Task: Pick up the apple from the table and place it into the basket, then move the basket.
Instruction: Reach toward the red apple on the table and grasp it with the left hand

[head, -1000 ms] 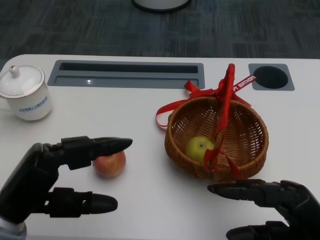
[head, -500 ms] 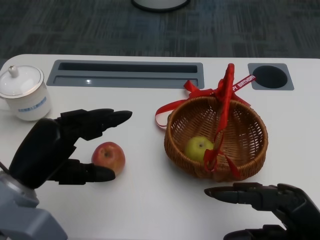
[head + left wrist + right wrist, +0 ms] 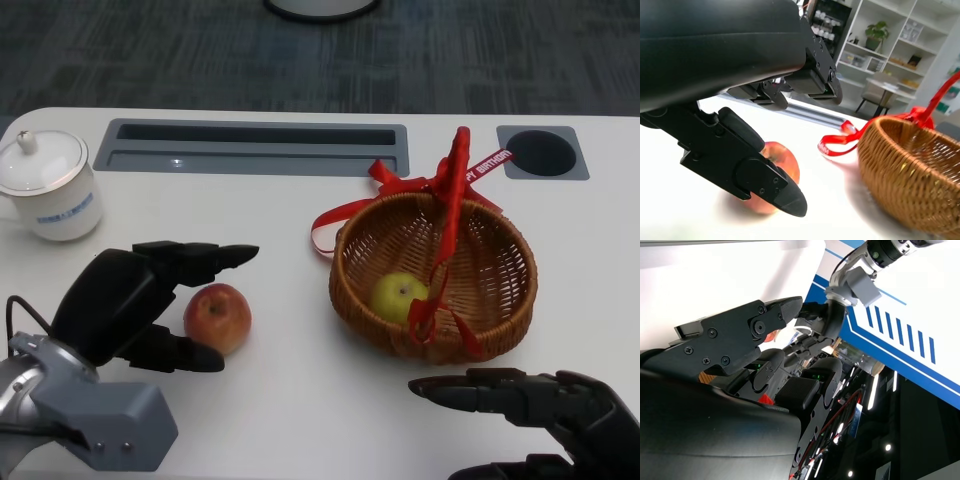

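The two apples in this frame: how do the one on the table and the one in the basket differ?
Colour: the red apple is red with orange blush; the green apple is yellow-green.
Place: the red apple sits on the white table; the green apple lies inside the wicker basket.
Hand: the left hand brackets the red apple, fingers either side; no hand is at the green apple.
Both look round, whole and similar in size.

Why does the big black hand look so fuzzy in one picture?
In the left wrist view the left hand sits right against the camera, so it looks soft and huge; the red apple behind it is blurry too. The head view is sharp, with soft shadows under the basket.
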Available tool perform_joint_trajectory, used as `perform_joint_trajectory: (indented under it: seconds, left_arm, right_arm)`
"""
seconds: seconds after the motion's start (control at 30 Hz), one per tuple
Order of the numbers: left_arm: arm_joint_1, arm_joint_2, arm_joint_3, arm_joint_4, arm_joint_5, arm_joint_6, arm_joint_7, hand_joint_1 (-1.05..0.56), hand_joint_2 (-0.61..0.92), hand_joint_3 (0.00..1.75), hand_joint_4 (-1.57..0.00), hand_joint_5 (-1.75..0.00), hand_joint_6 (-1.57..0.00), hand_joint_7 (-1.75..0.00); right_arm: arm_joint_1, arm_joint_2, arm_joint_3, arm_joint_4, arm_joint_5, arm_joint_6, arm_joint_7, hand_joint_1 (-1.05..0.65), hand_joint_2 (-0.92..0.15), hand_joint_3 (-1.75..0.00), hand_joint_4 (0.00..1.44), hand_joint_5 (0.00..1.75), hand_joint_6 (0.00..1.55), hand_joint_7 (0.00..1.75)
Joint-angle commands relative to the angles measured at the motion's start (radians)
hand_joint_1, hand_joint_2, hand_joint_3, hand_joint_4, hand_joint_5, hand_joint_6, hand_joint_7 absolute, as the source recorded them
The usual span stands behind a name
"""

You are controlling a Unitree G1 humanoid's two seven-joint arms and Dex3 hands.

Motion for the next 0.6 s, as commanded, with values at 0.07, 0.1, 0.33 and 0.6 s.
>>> perform_joint_trajectory:
  seconds: [0.07, 0.1, 0.33, 0.6]
  left_arm:
    - [-0.064, 0.009, -0.070, 0.121, 0.029, 0.035, 0.083, -0.77, 0.69, 0.01, -0.55, 0.00, -0.53, 0.00]
    - [-0.076, 0.003, -0.083, 0.147, 0.028, 0.042, 0.092, -0.77, 0.69, 0.01, -0.54, 0.00, -0.53, 0.00]
    - [-0.145, -0.043, -0.138, 0.278, -0.005, 0.101, 0.081, -0.72, 0.65, 0.00, -0.52, 0.00, -0.50, 0.00]
    - [-0.193, -0.075, -0.159, 0.327, -0.044, 0.141, 0.079, -0.72, 0.66, 0.00, -0.54, -0.01, -0.50, 0.00]
  right_arm:
    - [0.011, -0.018, -0.003, -0.013, 0.021, 0.003, 0.000, -0.32, -0.76, 0.00, 0.84, 0.00, 0.79, 0.00]
    - [0.012, -0.019, -0.003, -0.015, 0.022, 0.006, 0.000, -0.32, -0.76, 0.00, 0.84, 0.00, 0.79, 0.00]
    - [0.021, -0.022, -0.005, -0.029, 0.017, 0.010, -0.008, -0.33, -0.76, 0.00, 0.84, 0.00, 0.79, 0.00]
    - [0.034, -0.024, -0.003, -0.051, 0.008, 0.027, -0.013, -0.33, -0.76, 0.00, 0.85, 0.00, 0.80, 0.00]
